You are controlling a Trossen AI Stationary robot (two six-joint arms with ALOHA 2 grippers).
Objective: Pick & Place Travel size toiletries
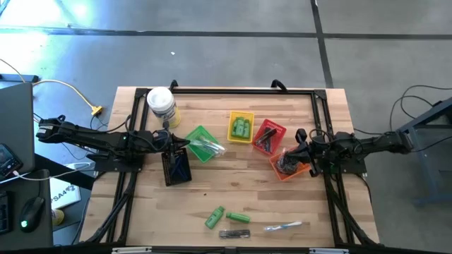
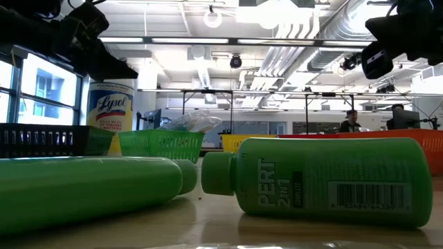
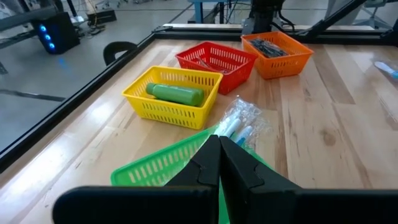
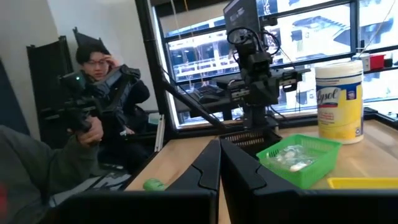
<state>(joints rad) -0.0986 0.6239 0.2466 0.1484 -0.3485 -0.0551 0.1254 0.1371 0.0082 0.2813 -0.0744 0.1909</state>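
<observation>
Both arms reach in high from the table's 2 sides, each stretched toward the middle. The left gripper has its 2 fingers pressed together, holding nothing. The right gripper is likewise closed and empty, fingers meeting at the tips.

Right gripper fingers pressed together, pointing across the wood table at a green basket of clear-wrapped pieces, wipes canister behind, other arm beyond, seated person off-table.
</observation>
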